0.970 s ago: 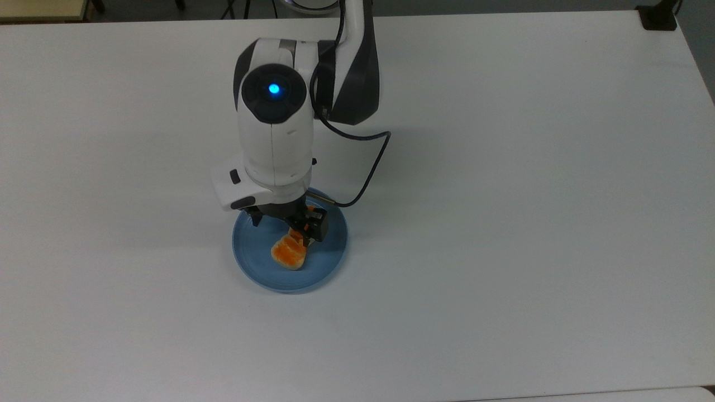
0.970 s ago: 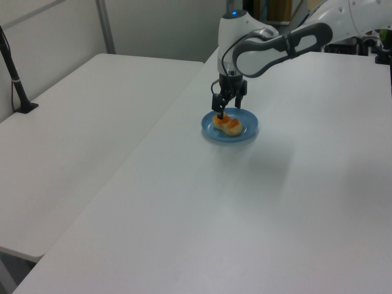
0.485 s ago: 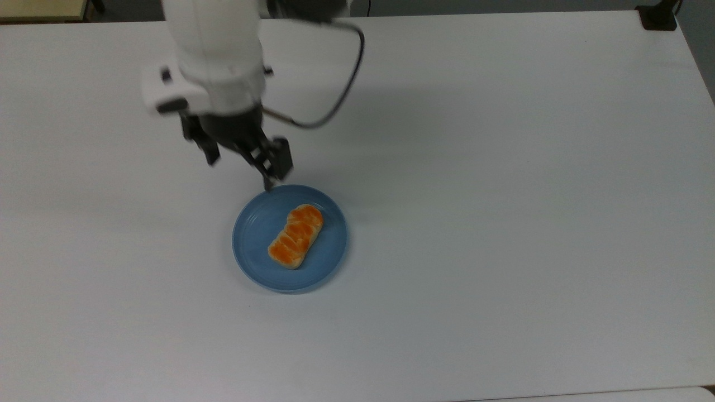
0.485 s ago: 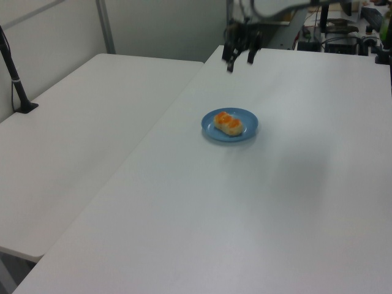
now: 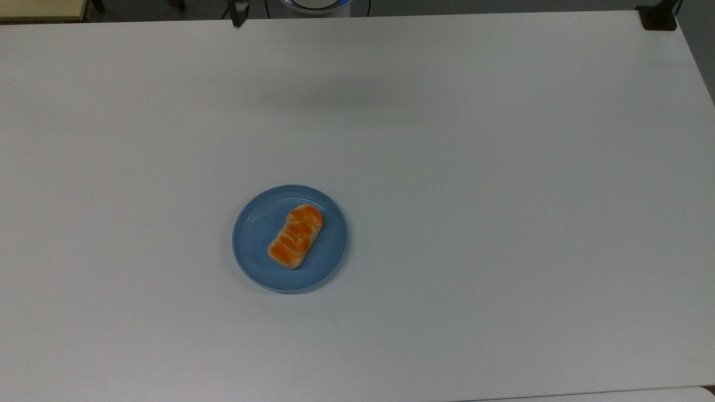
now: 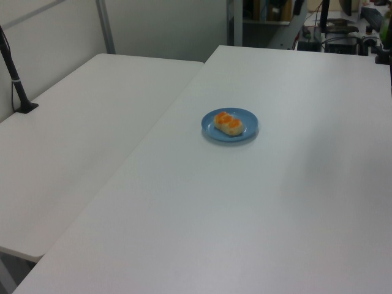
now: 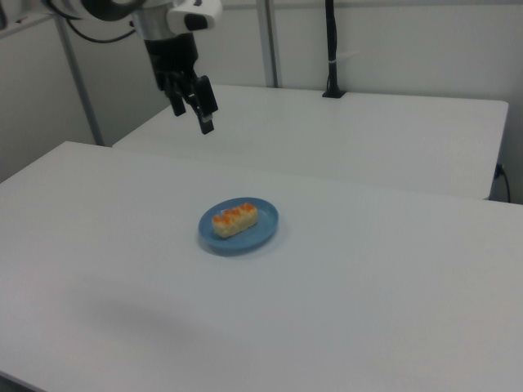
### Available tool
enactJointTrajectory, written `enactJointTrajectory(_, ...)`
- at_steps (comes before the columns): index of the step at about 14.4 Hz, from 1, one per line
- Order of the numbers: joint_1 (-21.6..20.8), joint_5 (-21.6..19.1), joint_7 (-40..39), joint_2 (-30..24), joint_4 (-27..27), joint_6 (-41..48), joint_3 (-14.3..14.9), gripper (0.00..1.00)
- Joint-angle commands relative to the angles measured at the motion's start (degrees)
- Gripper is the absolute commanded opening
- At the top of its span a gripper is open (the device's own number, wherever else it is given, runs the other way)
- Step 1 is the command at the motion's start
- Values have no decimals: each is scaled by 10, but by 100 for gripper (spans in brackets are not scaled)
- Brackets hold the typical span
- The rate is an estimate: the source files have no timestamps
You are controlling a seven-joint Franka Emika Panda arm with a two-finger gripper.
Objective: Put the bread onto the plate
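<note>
The bread (image 5: 295, 237) lies flat on the plate (image 5: 257, 223), close to its middle, with its shiny orange-brown top facing up. The top is bumpy and cut into a few puffy parts, and the sides are pale cream and look soft. It is a small, long loaf with round ends. In the top view its long way runs from about 1 o'clock to about 7 o'clock. In the right view the bread (image 7: 234, 219) lies almost across, with its end on the right view's right a bit higher, and in the left view the bread (image 6: 228, 123) slants from 10 o'clock down to 4 o'clock. The plate is round, blue and smooth, with a low raised edge and faint rings in it, and it is much wider than the bread. In the right view the plate (image 7: 261, 231) sits on the white counter (image 7: 392, 310), which is flat and plain with a dull shine. My gripper (image 7: 201, 108) hangs in the air high above the counter, well apart from the plate, at about 11 o'clock from it in the right view. Its two dark fingers point down, spread apart, and hold nothing. A second white counter (image 6: 73, 141) stands beside this one in the left view.
</note>
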State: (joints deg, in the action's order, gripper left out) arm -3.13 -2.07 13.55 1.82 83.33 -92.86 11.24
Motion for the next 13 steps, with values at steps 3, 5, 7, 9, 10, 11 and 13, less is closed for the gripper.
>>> enactJointTrajectory(3,-14,24,-175,-72,101,-6,-1,100)
enactJointTrajectory(5,-13,41,-229,-67,103,-10,-2,100)
enactJointTrajectory(7,-12,44,-228,-63,110,-14,-2,100)
enactJointTrajectory(9,-10,51,-226,-62,118,-28,-2,100)
enactJointTrajectory(10,-7,49,-225,-63,116,-28,-2,100)
enactJointTrajectory(11,-6,48,-223,-63,116,-27,-2,100)
enactJointTrajectory(13,-6,48,-223,-62,116,-25,-2,100)
